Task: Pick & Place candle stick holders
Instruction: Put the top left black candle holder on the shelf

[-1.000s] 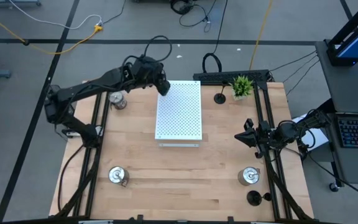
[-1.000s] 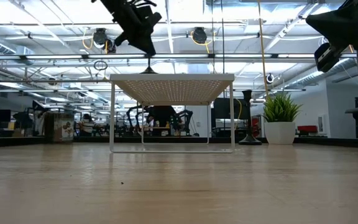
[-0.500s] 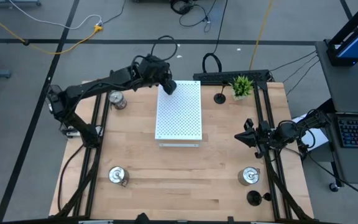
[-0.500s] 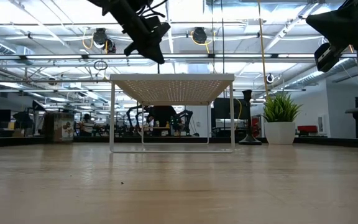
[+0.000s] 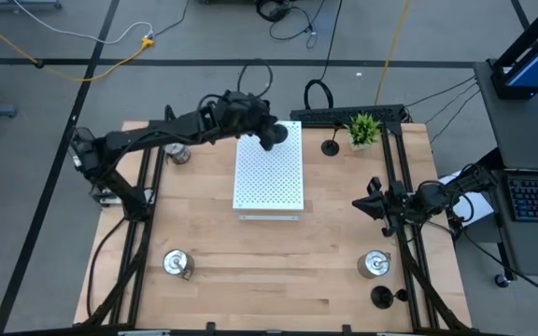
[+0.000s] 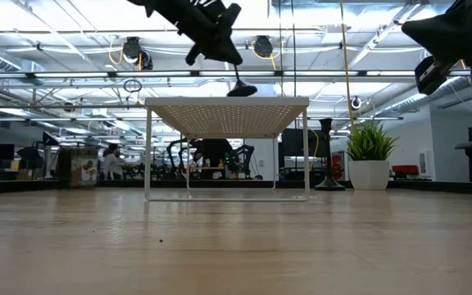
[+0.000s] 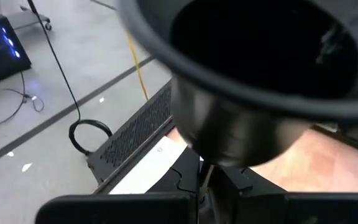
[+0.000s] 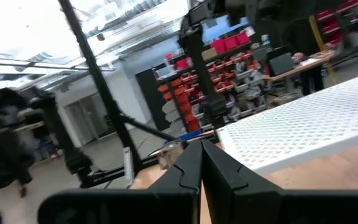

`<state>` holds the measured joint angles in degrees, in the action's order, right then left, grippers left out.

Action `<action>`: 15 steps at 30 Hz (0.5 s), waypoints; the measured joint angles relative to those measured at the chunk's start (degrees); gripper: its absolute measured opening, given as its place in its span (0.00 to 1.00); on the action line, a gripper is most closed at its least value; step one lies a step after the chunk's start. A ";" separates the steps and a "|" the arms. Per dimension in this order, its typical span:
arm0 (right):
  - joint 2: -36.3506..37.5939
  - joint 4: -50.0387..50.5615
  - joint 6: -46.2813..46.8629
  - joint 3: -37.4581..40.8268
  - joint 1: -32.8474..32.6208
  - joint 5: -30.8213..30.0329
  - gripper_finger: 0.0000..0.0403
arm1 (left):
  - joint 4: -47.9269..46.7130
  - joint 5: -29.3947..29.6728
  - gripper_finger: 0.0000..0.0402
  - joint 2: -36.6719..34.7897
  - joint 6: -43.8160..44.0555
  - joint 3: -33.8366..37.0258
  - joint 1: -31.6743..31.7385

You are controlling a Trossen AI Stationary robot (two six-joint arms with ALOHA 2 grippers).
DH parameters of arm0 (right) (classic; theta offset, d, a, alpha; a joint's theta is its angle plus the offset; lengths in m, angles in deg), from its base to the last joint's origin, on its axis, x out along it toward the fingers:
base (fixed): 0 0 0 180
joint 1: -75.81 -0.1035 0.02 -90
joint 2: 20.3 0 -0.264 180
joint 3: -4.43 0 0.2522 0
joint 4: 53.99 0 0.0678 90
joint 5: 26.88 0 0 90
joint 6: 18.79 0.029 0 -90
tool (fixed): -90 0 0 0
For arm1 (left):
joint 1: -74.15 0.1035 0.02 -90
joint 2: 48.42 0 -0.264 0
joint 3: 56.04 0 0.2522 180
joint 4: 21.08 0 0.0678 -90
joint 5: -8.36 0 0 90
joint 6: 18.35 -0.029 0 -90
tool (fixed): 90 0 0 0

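My left gripper (image 5: 275, 136) reaches over the far end of the white perforated board (image 5: 269, 173), shut on a black candle stick holder (image 6: 241, 87). In the left wrist view the holder's open cup (image 7: 247, 81) fills the upper right of the picture. Other candle stick holders stand on the table: silver ones at the far left (image 5: 177, 152), near left (image 5: 176, 263) and near right (image 5: 374, 265), black ones (image 5: 331, 147) at the near right (image 5: 381, 297) and beside the plant. My right gripper (image 5: 366, 206) waits shut at the table's right side, its fingers (image 8: 191, 165) together. My left gripper pinches the black holder's thin stem (image 7: 205, 175) between its two fingers. The fingers come from the table's left, slanting downward. The holder hangs tilted beyond and below them, its round base (image 6: 242, 90) lowest, close over the board's top; whether it touches the board I cannot tell.
The board stands on thin white legs (image 6: 147, 152) in the table's middle. A small green potted plant (image 5: 363, 129) stands at the far right. Bare wood (image 5: 269, 271) lies between the near holders. Dark frame rails (image 5: 146, 201) run along both sides.
My left gripper has travelled toward the table's right edge, from the board's far left corner to over its far end, tipping up nearer to level. It stays shut on the black holder, which has gone along with it, its base staying close above the board's top.
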<state>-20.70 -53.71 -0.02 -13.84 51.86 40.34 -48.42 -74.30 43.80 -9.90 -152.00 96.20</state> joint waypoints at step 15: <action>-0.62 -15.38 -12.66 0.01 0.01 -3.14 0.00 | -12.16 0.59 0.03 2.76 -2.01 -10.16 -2.63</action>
<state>-21.32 -69.10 -12.69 -13.84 51.87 37.20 -60.59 -73.70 46.56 -11.91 -162.16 93.57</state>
